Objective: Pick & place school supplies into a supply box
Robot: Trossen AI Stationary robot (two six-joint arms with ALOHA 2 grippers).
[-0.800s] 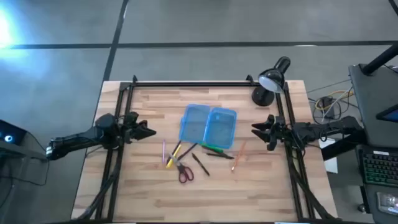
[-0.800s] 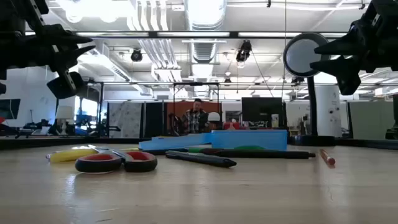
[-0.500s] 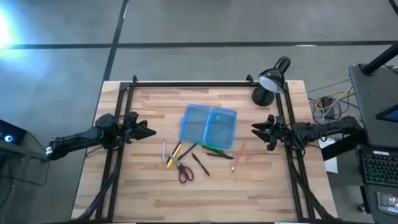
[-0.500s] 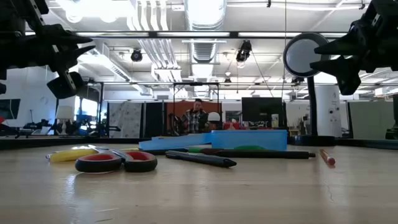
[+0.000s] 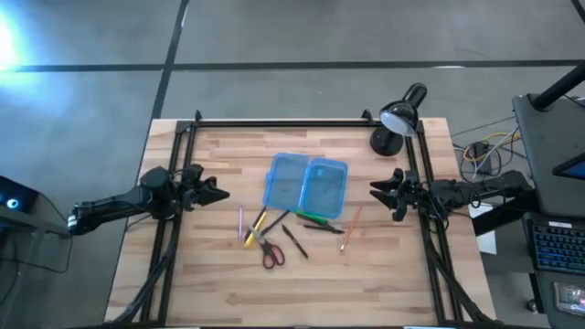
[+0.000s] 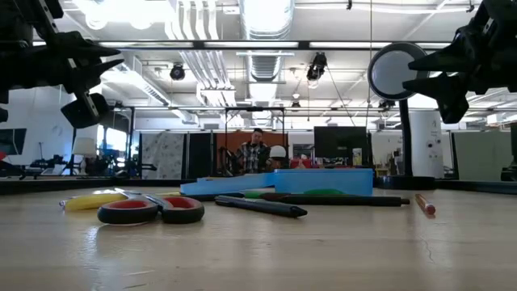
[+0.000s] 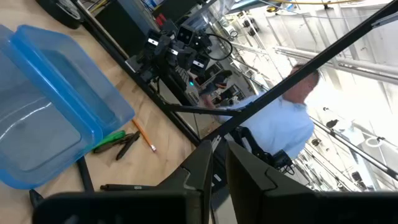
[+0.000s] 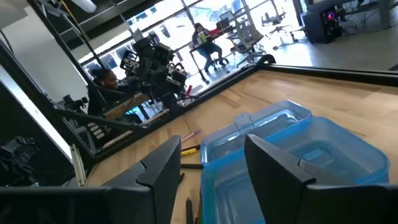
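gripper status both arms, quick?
Left end effector: open, holding nothing, at the table's left edge.
Right end effector: open, holding nothing, at the table's right edge, facing the supply box.

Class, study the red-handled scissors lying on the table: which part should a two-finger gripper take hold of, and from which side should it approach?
Grip the scissors from straight above, at the narrow neck where blades meet handles. They lie flat and closed on the table, so there is no room to come in from the side, and the red loops are wide. The left gripper looks nearer. Set the fingers across the neck.
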